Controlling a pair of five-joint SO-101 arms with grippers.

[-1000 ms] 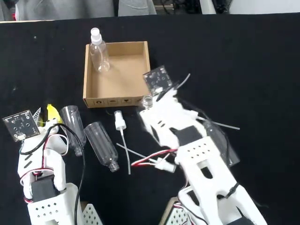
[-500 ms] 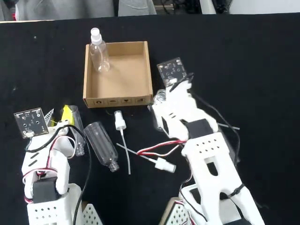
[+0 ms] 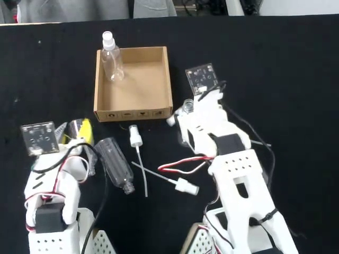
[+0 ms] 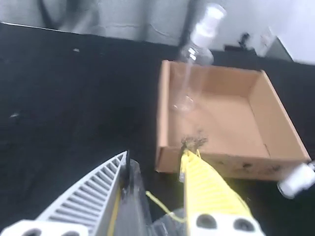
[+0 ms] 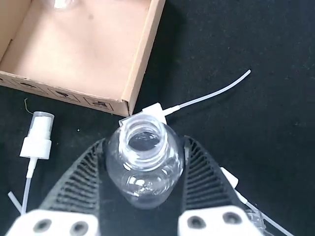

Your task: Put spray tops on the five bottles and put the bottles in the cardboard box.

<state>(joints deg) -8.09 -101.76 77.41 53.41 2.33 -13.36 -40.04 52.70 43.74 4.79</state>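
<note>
Robotics lab bench, black-covered table [image 3: 296,63], two white printed arms [image 3: 233,169] with exposed wires [image 3: 180,165] and circuit boards [image 3: 201,79]

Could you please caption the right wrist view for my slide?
Right gripper holds an uncapped bottle beside the cardboard box corner.

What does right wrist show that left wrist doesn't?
Right wrist: the right gripper clamped on an open bottle, neck up and uncapped. A loose top lies at the box's corner with its tube trailing away, and a second top lies in front of the box.
Left wrist: the left gripper, and the capped bottle standing in a far corner of the box.
Both: the box on the black table.
</note>
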